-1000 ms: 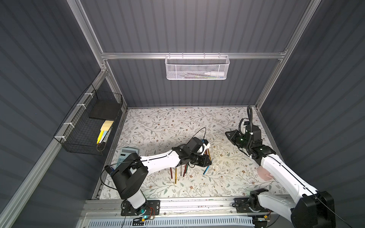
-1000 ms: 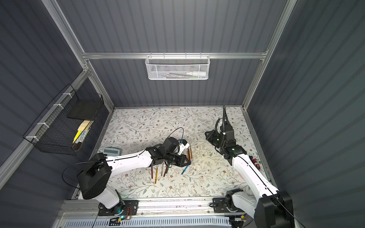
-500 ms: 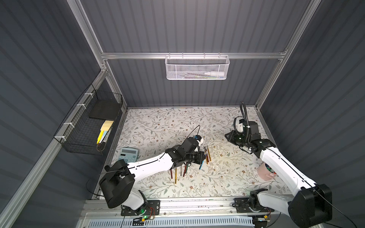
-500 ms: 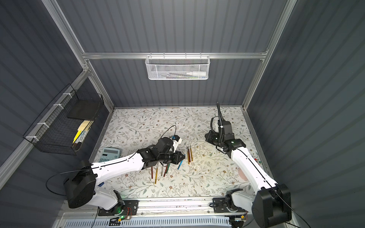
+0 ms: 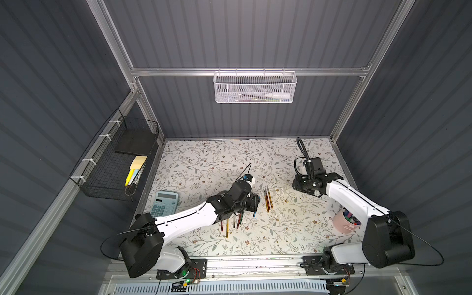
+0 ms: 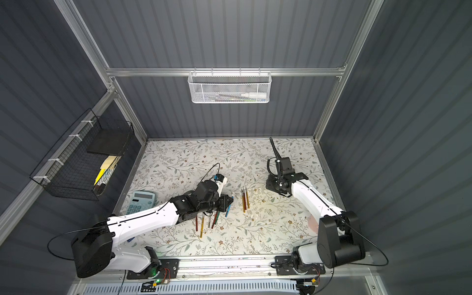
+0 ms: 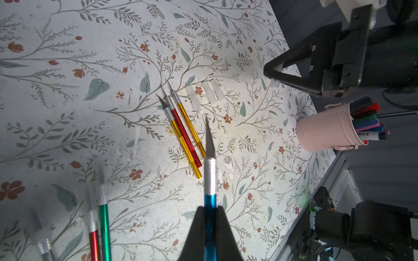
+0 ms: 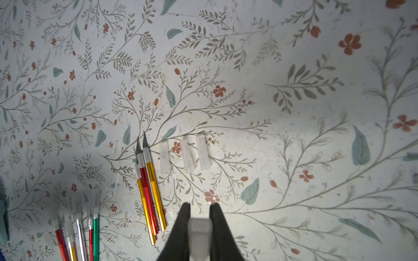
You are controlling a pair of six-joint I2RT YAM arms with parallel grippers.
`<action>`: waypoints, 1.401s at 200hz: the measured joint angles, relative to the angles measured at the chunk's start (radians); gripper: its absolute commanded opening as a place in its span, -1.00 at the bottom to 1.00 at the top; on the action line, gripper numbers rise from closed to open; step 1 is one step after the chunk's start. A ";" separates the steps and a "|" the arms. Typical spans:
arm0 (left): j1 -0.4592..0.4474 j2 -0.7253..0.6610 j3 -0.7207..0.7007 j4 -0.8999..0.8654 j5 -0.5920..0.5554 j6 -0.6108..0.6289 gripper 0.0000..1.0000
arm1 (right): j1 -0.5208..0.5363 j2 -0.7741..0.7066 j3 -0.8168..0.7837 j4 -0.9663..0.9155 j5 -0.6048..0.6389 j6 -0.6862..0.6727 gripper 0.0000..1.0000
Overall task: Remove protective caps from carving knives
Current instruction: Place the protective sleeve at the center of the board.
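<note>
Top views: a floral worktop spans the lower middle of the frame. Near frame centre the left tool is pressed together on a blue carving knife, its silver collar toward the upper frame. Just right of it lie three bare-bladed knives, side by side; right of those, three loose caps lie in a row. Below the left arm a fan of capped knives rests on the worktop. The right tool hangs just right of the loose caps; how its jaws stand cannot be told from here. A calculator sits at lower left, a pink bucket of markers at lower right beside the right arm.

Left wrist view: both fingers pinch the blue handle; collar and uncovered blade project beyond them, in front of the gold, red and gold handles of the bare-bladed three. The loose caps lie beside that trio's blade ends.

Right wrist view: the right tool pinches a clear cap between its fingers, near the trio's handle ends. Five capped knives, red, gold, silver, red and green, lie well apart from the trio.
</note>
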 measured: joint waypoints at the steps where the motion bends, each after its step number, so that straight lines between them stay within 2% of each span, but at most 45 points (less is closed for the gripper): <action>1: 0.000 0.000 0.000 0.000 0.000 0.000 -0.98 | 0.000 0.003 0.001 0.000 0.000 -0.001 -0.80; 101: 0.000 0.001 0.000 -0.026 -0.007 0.001 -0.99 | 0.000 0.268 0.093 -0.006 0.071 -0.070 -0.77; 186: 0.000 0.034 0.003 -0.032 -0.006 0.001 -0.99 | 0.000 0.337 0.102 -0.006 0.083 -0.077 -0.73; 280: 0.000 0.045 0.015 -0.035 -0.003 0.001 -0.99 | 0.000 0.352 0.103 0.012 0.082 -0.077 -0.54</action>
